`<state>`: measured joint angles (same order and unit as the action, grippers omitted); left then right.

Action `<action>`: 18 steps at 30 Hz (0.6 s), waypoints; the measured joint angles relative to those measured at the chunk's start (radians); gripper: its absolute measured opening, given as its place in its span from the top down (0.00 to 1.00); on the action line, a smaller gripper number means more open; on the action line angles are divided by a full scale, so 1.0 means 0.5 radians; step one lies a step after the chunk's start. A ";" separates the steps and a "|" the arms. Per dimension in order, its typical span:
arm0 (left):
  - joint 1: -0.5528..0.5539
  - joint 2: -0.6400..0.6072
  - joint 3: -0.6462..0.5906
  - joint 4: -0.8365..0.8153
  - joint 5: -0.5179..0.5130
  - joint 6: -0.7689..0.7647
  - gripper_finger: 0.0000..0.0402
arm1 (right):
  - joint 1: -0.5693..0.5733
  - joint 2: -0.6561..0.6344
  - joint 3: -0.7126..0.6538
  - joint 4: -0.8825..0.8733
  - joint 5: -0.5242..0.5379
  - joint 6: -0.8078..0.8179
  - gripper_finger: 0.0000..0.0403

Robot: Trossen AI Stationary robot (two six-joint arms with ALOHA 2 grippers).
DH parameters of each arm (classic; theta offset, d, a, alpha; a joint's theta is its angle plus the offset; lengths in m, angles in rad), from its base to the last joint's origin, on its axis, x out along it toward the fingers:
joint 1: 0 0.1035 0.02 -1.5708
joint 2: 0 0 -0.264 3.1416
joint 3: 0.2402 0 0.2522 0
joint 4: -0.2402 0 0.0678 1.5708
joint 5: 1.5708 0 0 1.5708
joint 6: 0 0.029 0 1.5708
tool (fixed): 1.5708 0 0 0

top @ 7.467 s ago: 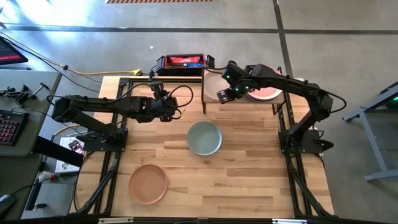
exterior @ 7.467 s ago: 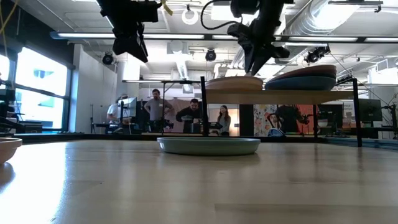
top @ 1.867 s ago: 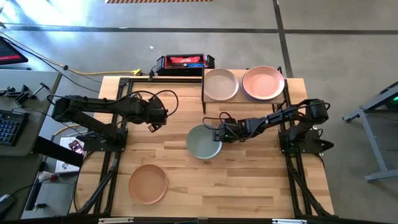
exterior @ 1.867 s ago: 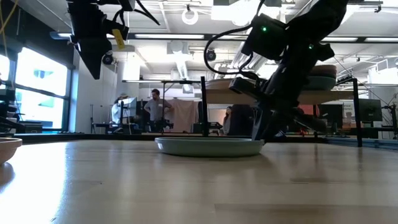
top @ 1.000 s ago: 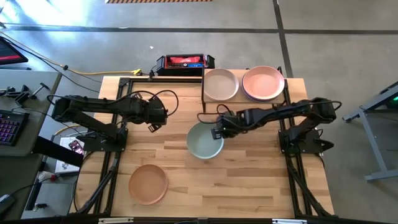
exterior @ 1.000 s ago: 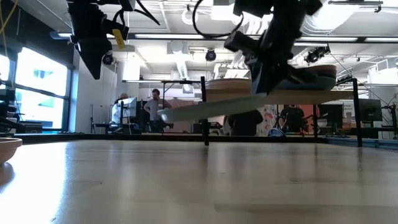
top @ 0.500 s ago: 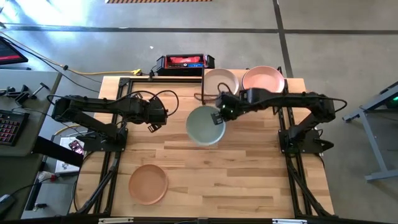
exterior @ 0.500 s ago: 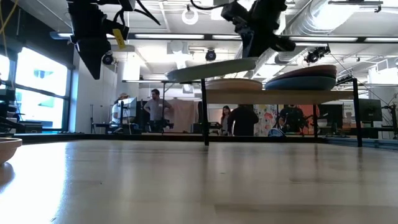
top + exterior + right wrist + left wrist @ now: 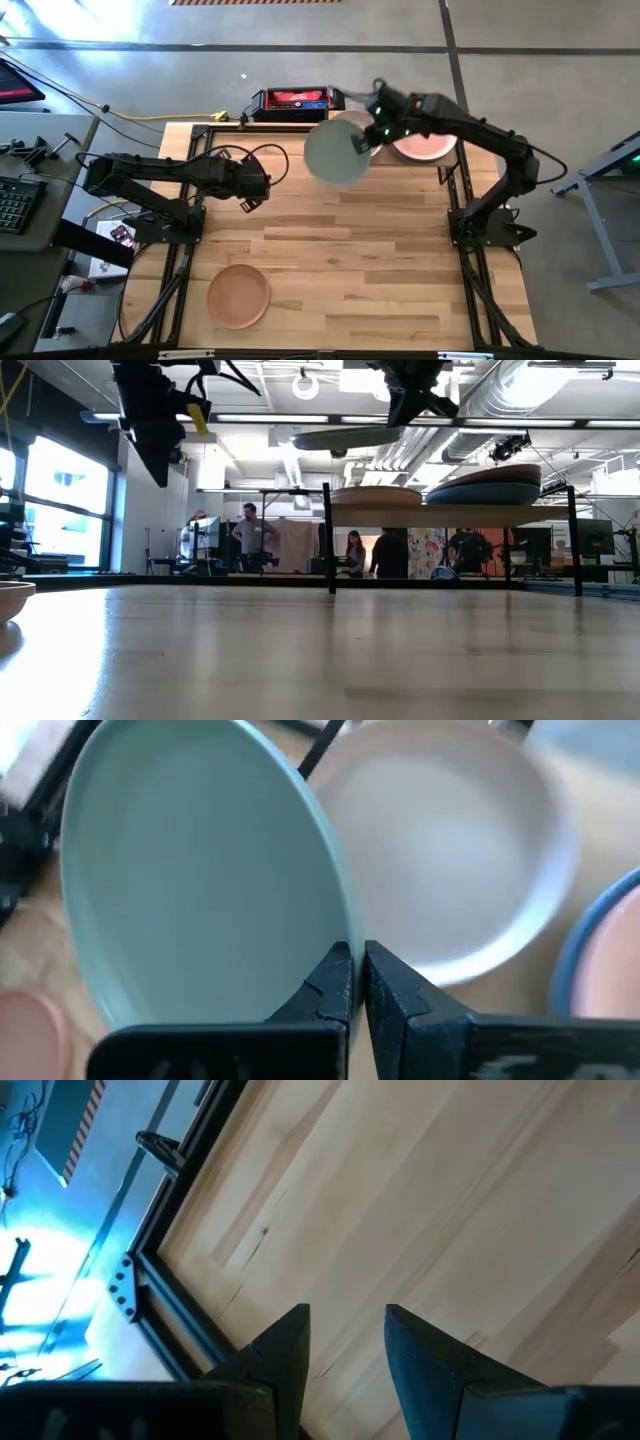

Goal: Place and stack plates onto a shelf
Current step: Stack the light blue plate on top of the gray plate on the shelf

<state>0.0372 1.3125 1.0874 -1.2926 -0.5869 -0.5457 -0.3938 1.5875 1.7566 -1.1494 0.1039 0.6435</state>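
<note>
- While the right gripper [image 9: 362,141] hangs high above the table, its 2 fingers are pinched together on the rim of the sage green plate [image 9: 335,153]; the right wrist view shows that rim caught between the dark fingertips [image 9: 333,982].
- Seen from the high view, the sage green plate is in the air over the left end of the shelf [image 9: 448,163], partly covering the beige plate [image 9: 352,123] that lies there.
- In the low view the sage green plate [image 9: 347,437] floats nearly level, tipped slightly, clear above the beige plate [image 9: 376,494] and touching neither it nor the shelf board [image 9: 450,514].
- On the right half of the shelf sits a stack with the pink plate [image 9: 425,146] on top; the low view shows a blue plate [image 9: 482,493] lower in that stack, and the right wrist view catches a blue rim [image 9: 590,930] around the pink.
- The peach plate [image 9: 238,295] lies alone on the wooden tabletop [image 9: 400,270] near the front left corner, well apart from the shelf.
- The left gripper [image 9: 244,200] hovers over the left side of the table with nothing in it; the left wrist view shows its 2 fingers [image 9: 283,1345] held apart above bare wood.
- People [image 9: 250,532] stand in the room beyond the table.
</note>
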 joint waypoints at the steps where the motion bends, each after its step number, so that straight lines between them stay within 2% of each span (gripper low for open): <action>1: 0.000 0.000 0.000 0.024 0.000 -0.001 0.70 | -0.049 0.000 0.028 -0.013 -0.001 -0.043 1.00; 4: 0.000 0.000 0.000 0.064 0.000 -0.001 0.70 | -0.214 0.000 0.088 -0.041 -0.037 -0.155 1.00; 12: 0.023 0.000 0.000 0.137 -0.008 0.000 0.70 | -0.673 0.000 0.074 -0.032 -0.322 -0.347 1.00; 18: 0.111 0.000 0.000 0.145 -0.009 0.000 0.70 | -0.848 0.006 0.055 -0.043 -0.379 -0.414 1.00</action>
<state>0.0928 1.3125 1.0874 -1.2199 -0.5915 -0.5458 -0.8180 1.5904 1.7844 -1.1709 -0.0854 0.4363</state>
